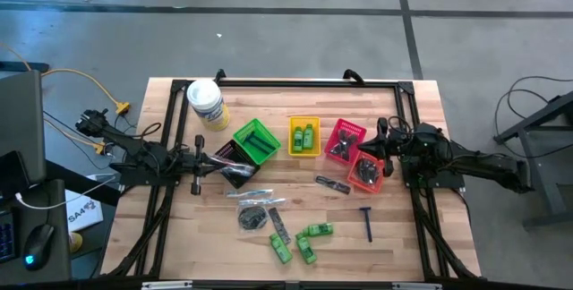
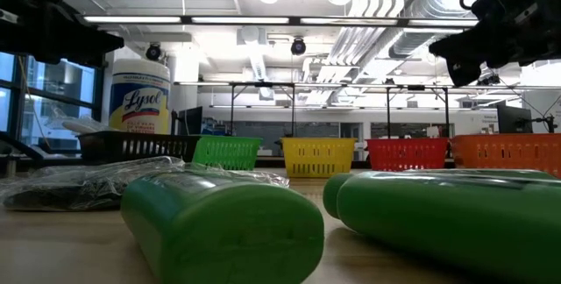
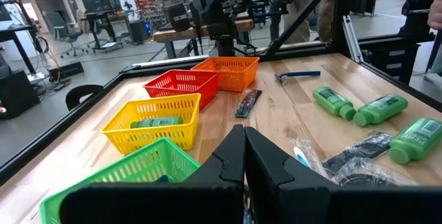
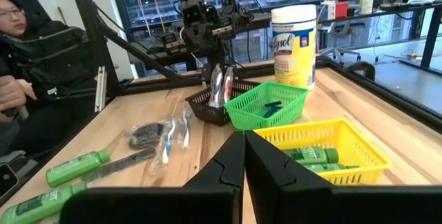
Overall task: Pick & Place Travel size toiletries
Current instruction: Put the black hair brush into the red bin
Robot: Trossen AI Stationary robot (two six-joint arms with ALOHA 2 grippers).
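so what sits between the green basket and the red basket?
The yellow basket with green bottles inside, between green basket and red basket; clearest in the high view.

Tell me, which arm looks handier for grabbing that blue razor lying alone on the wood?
Probably the right. The blue razor lies on the right half of the table, just in front of the shut right gripper by the orange basket. The shut left gripper sits over the black basket, much farther away.

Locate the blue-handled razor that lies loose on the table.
In the high view, the razor lies on the bare wood toward the right side, right of the green mini bottles and below the orange basket.
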